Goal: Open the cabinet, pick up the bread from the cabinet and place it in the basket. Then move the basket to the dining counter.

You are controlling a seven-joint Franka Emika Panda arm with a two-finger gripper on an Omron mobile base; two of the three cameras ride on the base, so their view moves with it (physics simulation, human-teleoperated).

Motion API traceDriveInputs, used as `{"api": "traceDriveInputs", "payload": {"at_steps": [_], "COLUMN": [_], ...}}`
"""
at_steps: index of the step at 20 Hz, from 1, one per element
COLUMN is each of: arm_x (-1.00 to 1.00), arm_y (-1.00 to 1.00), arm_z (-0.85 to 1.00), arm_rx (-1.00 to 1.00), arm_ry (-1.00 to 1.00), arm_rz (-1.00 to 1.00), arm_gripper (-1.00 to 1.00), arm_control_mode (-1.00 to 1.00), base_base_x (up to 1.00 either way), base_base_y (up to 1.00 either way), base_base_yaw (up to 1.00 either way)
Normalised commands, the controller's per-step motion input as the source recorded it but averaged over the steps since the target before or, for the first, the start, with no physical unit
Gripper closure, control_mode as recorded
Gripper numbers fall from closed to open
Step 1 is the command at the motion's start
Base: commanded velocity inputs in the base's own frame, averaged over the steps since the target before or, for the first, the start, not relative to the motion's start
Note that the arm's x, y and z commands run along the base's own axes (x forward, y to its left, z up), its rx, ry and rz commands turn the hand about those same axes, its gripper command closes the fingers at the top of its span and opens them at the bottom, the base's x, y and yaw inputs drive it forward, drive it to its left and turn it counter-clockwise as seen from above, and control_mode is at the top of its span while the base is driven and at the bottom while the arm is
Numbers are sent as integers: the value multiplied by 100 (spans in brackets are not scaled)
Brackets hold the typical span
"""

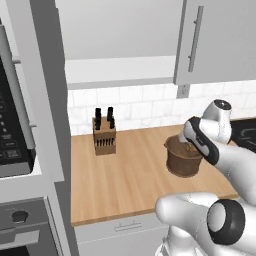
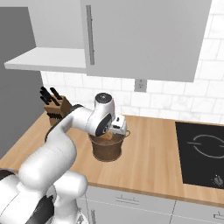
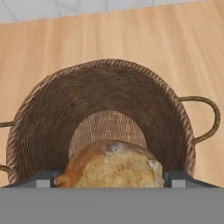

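The dark woven basket (image 1: 183, 161) (image 2: 106, 149) (image 3: 109, 96) stands on the wood worktop (image 1: 130, 175) by the tiled wall. My gripper (image 3: 111, 180) (image 2: 113, 131) hangs just over its rim and points down into it. It is shut on the golden-brown bread (image 3: 111, 166) (image 2: 107, 136), which fills the gap between the two fingertips, above the basket's woven bottom. The cabinet (image 1: 120, 30) is open, its right door (image 2: 140, 35) with the long silver handle (image 2: 90, 35) shut and its white shelf (image 2: 48, 59) bare. The dining counter is out of view.
A knife block (image 1: 104, 133) (image 2: 56, 107) stands by the wall to the left of the basket. A black cooktop (image 2: 203, 151) lies to the right. An oven stack (image 1: 12, 130) borders the worktop on the left. The shut door hangs above the basket.
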Motion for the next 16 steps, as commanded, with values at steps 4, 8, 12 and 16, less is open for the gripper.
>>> {"api": "traceDriveInputs", "payload": {"at_steps": [4,8,12,16], "arm_x": [20,8,4,3], "arm_y": [-1,0,1,10], "arm_z": [-26,-27,-24,-30], "arm_rx": [0,0,0,0], "arm_ry": [19,5,3,5], "arm_rz": [0,0,0,1], "arm_gripper": [100,100,100,100], "arm_control_mode": [-100,-100,-100,-100], "base_base_x": [0,0,0,0], "base_base_y": [0,0,0,0], "base_base_yaw": [0,0,0,0]}}
